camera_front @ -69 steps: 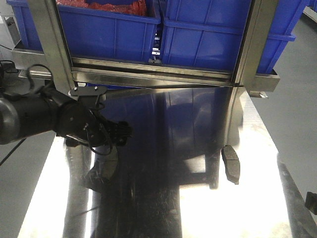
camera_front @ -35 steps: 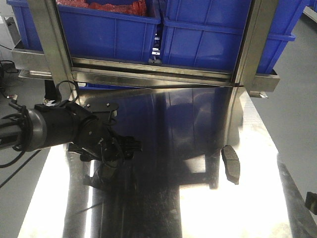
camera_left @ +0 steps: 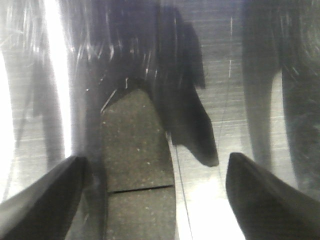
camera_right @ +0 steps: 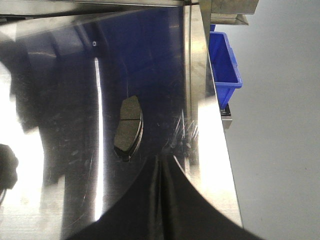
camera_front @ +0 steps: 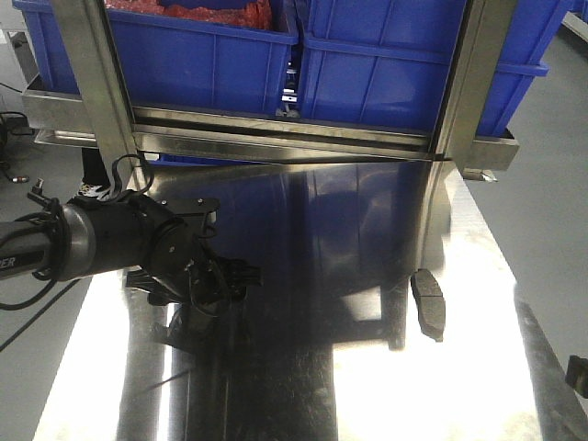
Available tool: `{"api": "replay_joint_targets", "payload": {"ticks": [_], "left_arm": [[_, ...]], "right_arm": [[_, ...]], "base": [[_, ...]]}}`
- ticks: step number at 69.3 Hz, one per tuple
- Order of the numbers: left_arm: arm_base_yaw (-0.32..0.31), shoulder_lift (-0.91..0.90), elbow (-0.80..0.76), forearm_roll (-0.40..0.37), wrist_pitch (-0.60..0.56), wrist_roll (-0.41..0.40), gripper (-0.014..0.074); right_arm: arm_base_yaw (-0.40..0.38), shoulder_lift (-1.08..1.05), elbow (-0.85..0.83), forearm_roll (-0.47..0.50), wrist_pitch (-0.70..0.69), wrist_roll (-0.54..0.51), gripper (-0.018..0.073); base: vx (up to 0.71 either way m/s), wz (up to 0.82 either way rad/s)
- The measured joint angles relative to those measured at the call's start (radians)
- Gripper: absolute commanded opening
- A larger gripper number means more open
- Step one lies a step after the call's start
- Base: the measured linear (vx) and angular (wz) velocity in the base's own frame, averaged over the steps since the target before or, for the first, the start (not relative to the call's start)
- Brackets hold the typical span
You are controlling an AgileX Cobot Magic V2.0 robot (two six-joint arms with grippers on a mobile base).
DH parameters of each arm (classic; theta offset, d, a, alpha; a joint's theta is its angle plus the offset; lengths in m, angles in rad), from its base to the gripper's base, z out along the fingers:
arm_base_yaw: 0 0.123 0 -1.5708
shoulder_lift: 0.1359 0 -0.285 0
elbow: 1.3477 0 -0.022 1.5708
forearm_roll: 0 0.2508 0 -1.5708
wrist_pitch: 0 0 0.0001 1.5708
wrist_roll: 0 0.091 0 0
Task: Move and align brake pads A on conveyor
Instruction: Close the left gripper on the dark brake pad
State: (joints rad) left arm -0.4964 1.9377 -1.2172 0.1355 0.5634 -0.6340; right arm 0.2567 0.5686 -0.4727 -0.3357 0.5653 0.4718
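One brake pad [camera_left: 137, 165], dark grey with a thin cross groove, lies flat on the shiny steel conveyor [camera_front: 386, 386]. It sits between the open fingers of my left gripper [camera_left: 150, 200], closer to the left finger [camera_left: 40, 200]. In the front view my left gripper [camera_front: 225, 280] hangs low over the conveyor's left side and hides that pad. A second brake pad [camera_front: 427, 303] lies at the conveyor's right side and also shows in the right wrist view [camera_right: 128, 127]. My right gripper [camera_right: 162, 167] is shut and empty, in front and right of it.
Blue bins [camera_front: 395, 64] sit on a steel rack [camera_front: 276, 138] across the conveyor's far edge, with upright posts [camera_front: 96, 83] at left and right. Another blue bin [camera_right: 225, 70] stands on the floor past the conveyor's right edge. Grey floor lies on both sides.
My left arm has moved right and down over the left pad, mostly in the first half second. The right pad has not moved.
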Motion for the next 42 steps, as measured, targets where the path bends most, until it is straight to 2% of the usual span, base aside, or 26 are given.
{"api": "replay_joint_targets", "payload": {"ticks": [31,42], "left_arm": [[0.000,0.001,-0.003,0.013,0.040,0.000,0.0127],[0.000,0.001,-0.003,0.013,0.040,0.000,0.0038]], "right_arm": [[0.000,0.000,0.000,0.000,0.000,0.000,-0.0010],[0.000,0.000,0.000,0.000,0.000,0.000,-0.0010]], "base": [[0.00,0.00],[0.00,0.00]]}}
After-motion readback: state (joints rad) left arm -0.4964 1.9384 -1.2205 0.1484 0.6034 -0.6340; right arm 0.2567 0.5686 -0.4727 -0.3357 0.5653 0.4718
